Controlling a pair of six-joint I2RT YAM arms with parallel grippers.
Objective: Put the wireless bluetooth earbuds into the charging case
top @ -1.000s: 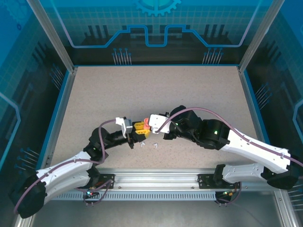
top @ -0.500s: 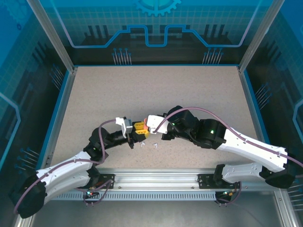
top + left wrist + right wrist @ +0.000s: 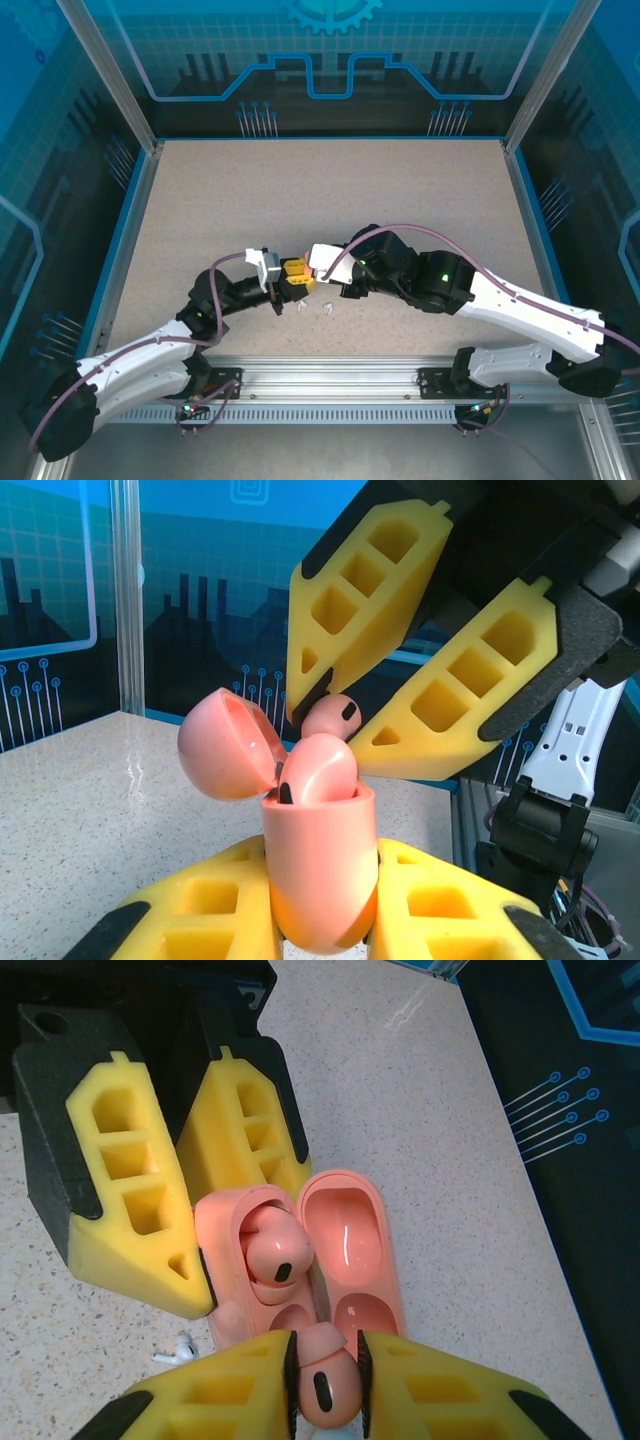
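The salmon-red charging case point(image 3: 318, 855) stands upright with its lid point(image 3: 225, 745) hinged open to the left. My left gripper point(image 3: 320, 890) is shut on the case body. One salmon earbud point(image 3: 318, 770) sits in a slot of the case. My right gripper point(image 3: 325, 1385) is opening around the second salmon earbud point(image 3: 325, 1388), just above the case's other slot point(image 3: 275, 1320). From the left wrist, that earbud point(image 3: 330, 718) hangs between the right fingers right over the case mouth. In the top view both grippers point(image 3: 298, 272) meet at the table's near middle.
Two white earbuds point(image 3: 301, 308) point(image 3: 327, 310) lie loose on the speckled table just in front of the grippers; one of them point(image 3: 175, 1352) lies beside the case in the right wrist view. Blue walls and metal posts fence the table.
My right gripper has crept down toward the left gripper, bringing the held earbud over the open case. The left arm has stayed still.
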